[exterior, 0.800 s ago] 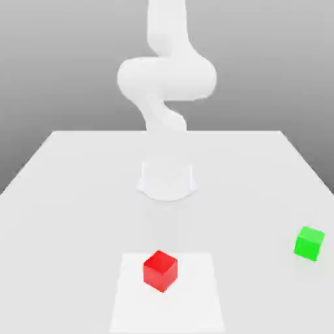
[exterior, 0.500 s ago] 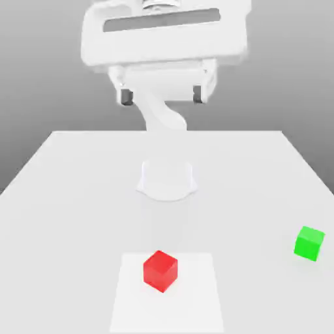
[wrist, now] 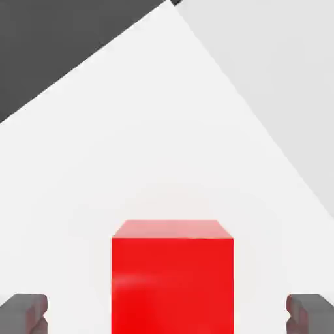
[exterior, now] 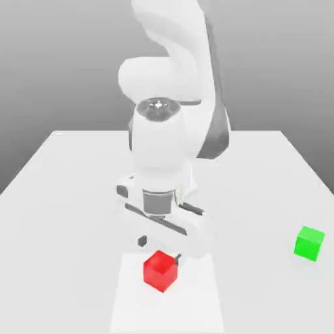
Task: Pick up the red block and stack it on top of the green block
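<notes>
Red block (exterior: 160,270): small bright red cube, plain matte faces, resting on the paler square patch (exterior: 196,300) of the flat white table (exterior: 65,196), near the front edge and a little toward the exterior view's left of centre. Unmoved since half a second ago. Not yet lifted; all faces free of contact as far as can be seen.

Pincer (exterior: 159,250): two dark-tipped fingers on a white hand, released, jaws standing wide. Half a second ago it hung high above the table with its fingers spread; it has since come down and now sits just over the red block, one finger (exterior: 142,241) on the block's left in the exterior view, the other at its upper right corner. In the hand view the red block (wrist: 172,277) lies centred between the two grey fingertips (wrist: 23,312), with clear gaps on both sides. Judgement: the approach is nearly done; a short further descent and a closing of the jaws would appear to be what the grasp calls for.

Green block (exterior: 308,243): small bright green cube, plain matte faces, on the table well apart from the red block, toward the exterior view's right edge. Position unchanged. Top face bare; the stacking step remains undone.
</notes>
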